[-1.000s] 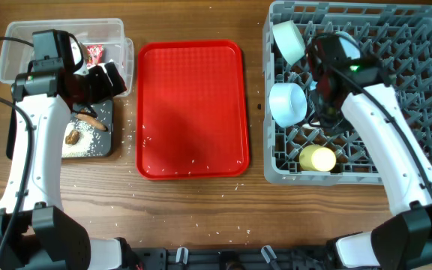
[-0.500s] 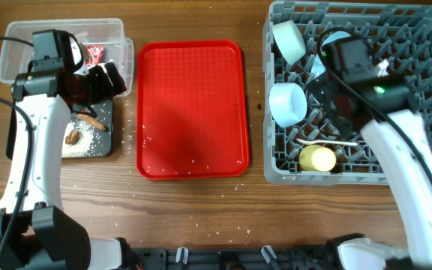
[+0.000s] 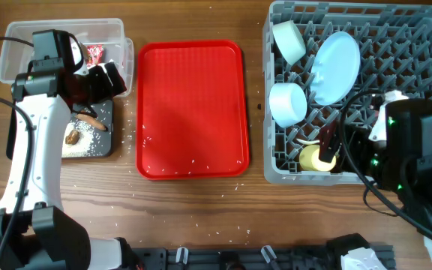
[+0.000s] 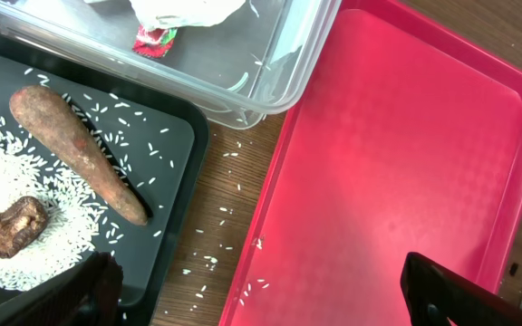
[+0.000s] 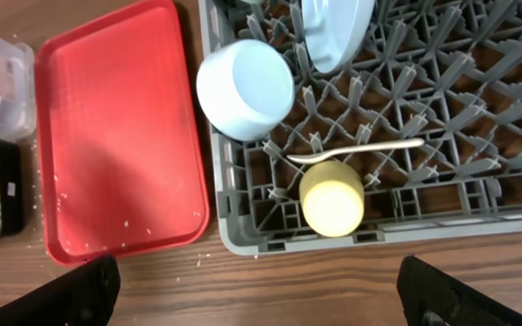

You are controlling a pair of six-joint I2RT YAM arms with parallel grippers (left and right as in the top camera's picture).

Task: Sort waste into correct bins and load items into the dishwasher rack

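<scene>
The grey dishwasher rack [image 3: 403,37] holds a pale blue plate [image 3: 334,67] leaning on edge, two bowls [image 3: 288,41] [image 3: 287,103], a yellow cup [image 5: 332,201] and a white spoon [image 5: 356,150] lying across the pegs. My right gripper [image 3: 336,146] hangs open and empty, high over the rack's front edge. At the left, my left gripper [image 3: 102,79] is open and empty between the clear tub [image 3: 21,37] and the black tray [image 3: 105,146]. The tub holds a red wrapper [image 4: 155,36] and white paper [image 4: 184,9]. The black tray holds a brown stick [image 4: 80,154], a lump [image 4: 12,226] and rice [image 4: 7,172].
A flat red serving tray [image 3: 192,109] lies in the middle with a few rice grains on it. More grains are scattered on the wooden table [image 3: 126,199] around it and by the black tray. The right arm's body fills the front right corner.
My right gripper has opened and drawn back from the rack's middle toward the front right. The spoon now lies in the rack and the plate is uncovered. The left arm has not moved.
</scene>
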